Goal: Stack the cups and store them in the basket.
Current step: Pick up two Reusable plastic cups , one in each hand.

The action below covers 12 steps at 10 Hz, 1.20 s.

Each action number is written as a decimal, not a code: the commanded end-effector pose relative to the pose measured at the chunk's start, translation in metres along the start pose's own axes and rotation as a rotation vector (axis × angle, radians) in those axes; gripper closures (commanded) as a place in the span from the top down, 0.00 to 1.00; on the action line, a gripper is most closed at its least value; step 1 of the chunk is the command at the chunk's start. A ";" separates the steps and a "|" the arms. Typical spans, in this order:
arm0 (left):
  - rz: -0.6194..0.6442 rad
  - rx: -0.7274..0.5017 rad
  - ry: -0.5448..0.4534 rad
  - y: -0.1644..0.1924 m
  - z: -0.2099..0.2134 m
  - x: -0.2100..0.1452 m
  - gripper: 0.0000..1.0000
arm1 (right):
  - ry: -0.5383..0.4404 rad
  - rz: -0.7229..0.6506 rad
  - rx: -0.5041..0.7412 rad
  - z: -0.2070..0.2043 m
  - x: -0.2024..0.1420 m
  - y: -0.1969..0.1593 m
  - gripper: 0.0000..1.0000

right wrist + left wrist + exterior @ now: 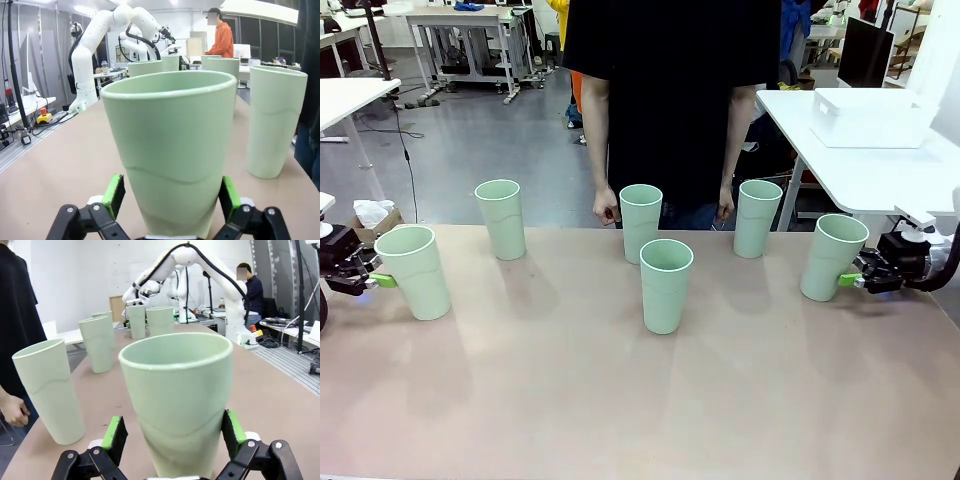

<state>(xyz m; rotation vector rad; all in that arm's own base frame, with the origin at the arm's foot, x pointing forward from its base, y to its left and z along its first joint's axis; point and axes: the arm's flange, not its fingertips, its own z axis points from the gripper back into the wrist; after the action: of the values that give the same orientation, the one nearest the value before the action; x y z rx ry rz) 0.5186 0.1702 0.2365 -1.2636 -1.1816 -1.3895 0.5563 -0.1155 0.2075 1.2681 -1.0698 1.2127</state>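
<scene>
Brown tabletop (pixel 570 400), with a person (pixel 670 100) standing at its far edge. Six cups (pixel 666 285) upright on it, all apart. Around the leftmost cup (pixel 415 272), left gripper (pixel 175 432) spread, with a gap at one pad. Around the rightmost cup (pixel 834 257), right gripper (pixel 172 192) with pads just beside the walls, open and not gripping it.

**Readable text: none found**

You can read no word, number, brand or sign in the three views. The cups (pixel 667 285) bear only a faint wavy line on the side, not lettering. The white box (pixel 873 118) on the side table (pixel 910 172) shows plain faces. Any print on the background equipment is too small or blurred to make out.
</scene>
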 end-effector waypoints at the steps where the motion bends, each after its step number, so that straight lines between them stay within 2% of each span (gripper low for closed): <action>1: -0.046 -0.053 0.028 -0.026 -0.011 -0.008 1.00 | -0.026 0.005 -0.011 -0.006 0.001 0.001 1.00; 5: -0.042 -0.097 0.034 -0.030 -0.032 -0.015 1.00 | -0.033 -0.002 -0.007 -0.010 0.001 0.003 1.00; 12: -0.052 -0.095 0.022 -0.031 -0.058 -0.015 1.00 | -0.044 -0.025 -0.008 -0.028 0.005 0.003 1.00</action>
<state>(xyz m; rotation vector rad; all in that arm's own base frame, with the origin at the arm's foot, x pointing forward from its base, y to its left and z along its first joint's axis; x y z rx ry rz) 0.5012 0.1215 0.2257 -1.3029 -1.1346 -1.4788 0.5557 -0.0964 0.2039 1.3057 -1.0687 1.2060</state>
